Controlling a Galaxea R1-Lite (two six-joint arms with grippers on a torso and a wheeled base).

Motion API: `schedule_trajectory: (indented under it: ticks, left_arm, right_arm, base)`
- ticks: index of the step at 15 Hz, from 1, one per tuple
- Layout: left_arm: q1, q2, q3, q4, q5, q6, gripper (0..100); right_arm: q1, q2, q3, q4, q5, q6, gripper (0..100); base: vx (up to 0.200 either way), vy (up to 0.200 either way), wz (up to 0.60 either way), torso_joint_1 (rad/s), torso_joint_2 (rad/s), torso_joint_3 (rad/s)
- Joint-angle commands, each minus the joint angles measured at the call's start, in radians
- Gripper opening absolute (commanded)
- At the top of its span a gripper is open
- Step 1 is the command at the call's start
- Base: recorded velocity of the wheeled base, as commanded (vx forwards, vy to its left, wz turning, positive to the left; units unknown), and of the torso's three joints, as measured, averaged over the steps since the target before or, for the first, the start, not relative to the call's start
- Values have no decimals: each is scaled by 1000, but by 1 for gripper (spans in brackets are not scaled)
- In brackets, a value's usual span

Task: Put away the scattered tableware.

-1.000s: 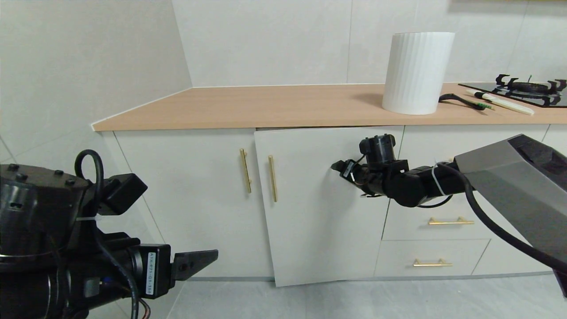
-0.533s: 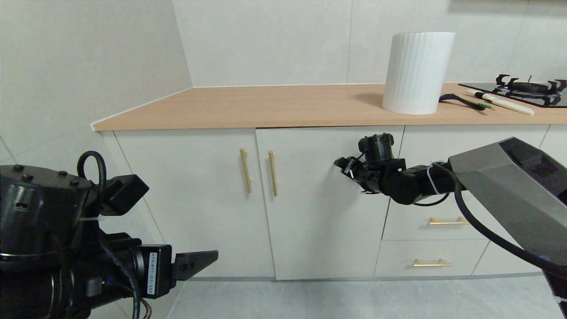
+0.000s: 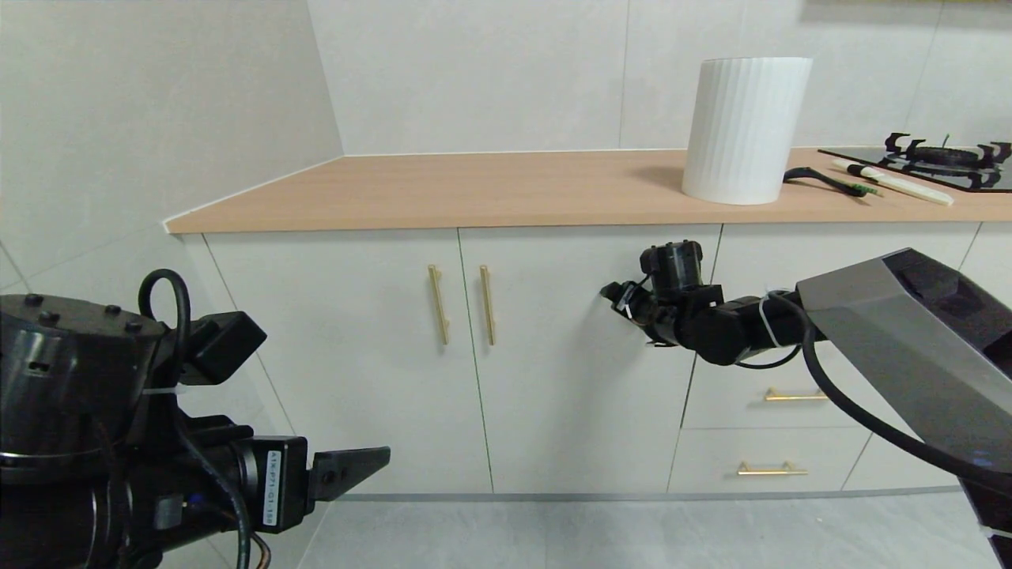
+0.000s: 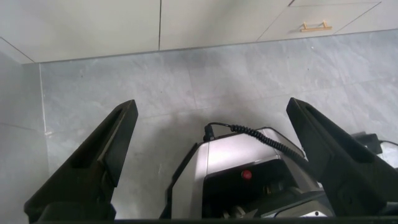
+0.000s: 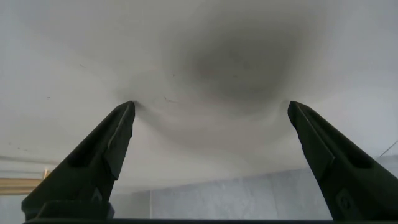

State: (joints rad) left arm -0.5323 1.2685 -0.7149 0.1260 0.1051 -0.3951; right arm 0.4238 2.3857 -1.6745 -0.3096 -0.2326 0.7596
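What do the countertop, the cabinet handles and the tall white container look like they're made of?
Countertop: looks like wood or wood-look laminate, matte; warm tan with faint grain.
Cabinet handles: probably metal, brass-coloured with a slight sheen.
Tall white container: matte white, vertical ribs; plastic or ceramic, the look leaves it open.

KITCHEN CORNER: A wood-toned countertop (image 3: 474,190) runs along pale tiled walls (image 3: 474,71) into a corner. Below it stand white base cabinets (image 3: 348,356) with slim brass handles (image 3: 439,304) and drawers (image 3: 759,446) at one end. A black gas hob (image 3: 945,162) with pan supports is set into the counter. Loose utensils (image 3: 893,180) lie just beside it, near a tall white ribbed container (image 3: 743,130). Grey tiles cover the floor (image 3: 632,537).
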Motion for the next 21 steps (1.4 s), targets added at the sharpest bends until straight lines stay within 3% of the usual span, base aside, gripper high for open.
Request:
schedule_trajectory:
  ticks: [1, 4, 6, 11, 14, 15, 16, 18, 21]
  left_arm:
    - [0, 2, 0, 0, 1, -1, 100]
    - [0, 0, 0, 0, 1, -1, 100]
    - [0, -1, 0, 0, 1, -1, 100]
    - [12, -84, 29, -69, 7, 4, 100]
    - [72, -245, 146, -129, 28, 4, 100]
    - [78, -273, 167, -129, 31, 4, 100]
    - [107, -382, 238, -127, 36, 5, 100]
    - [118, -546, 325, -124, 34, 27, 100]
    - [134, -779, 407, -120, 31, 73, 100]
  right_arm:
    - [18, -80, 73, -2, 21, -3, 100]
    - [76, -306, 305, -11, 182, -43, 100]
    - [84, -405, 397, -13, 225, -123, 100]
    - [92, -738, 633, -13, 196, -223, 100]
    - [85, -1149, 909, -11, 127, -378, 100]
    - [84, -1198, 946, -11, 113, -402, 100]
    - [29, -1372, 1075, -9, 101, -491, 100]
    - [-25, -1567, 1196, 0, 99, -546, 100]
    - [-125, -1857, 1296, 99, 94, -602, 100]
  base:
    - [0, 0, 0, 0, 0, 0]
    - [0, 0, 0, 0, 0, 0]
    - [0, 0, 0, 0, 0, 0]
    - [0, 0, 0, 0, 0, 0]
    - [0, 0, 0, 0, 0, 0]
    - [0, 0, 0, 0, 0, 0]
    - [0, 0, 0, 0, 0, 0]
    - [0, 0, 0, 0, 0, 0]
    - [0, 0, 0, 0, 0, 0]
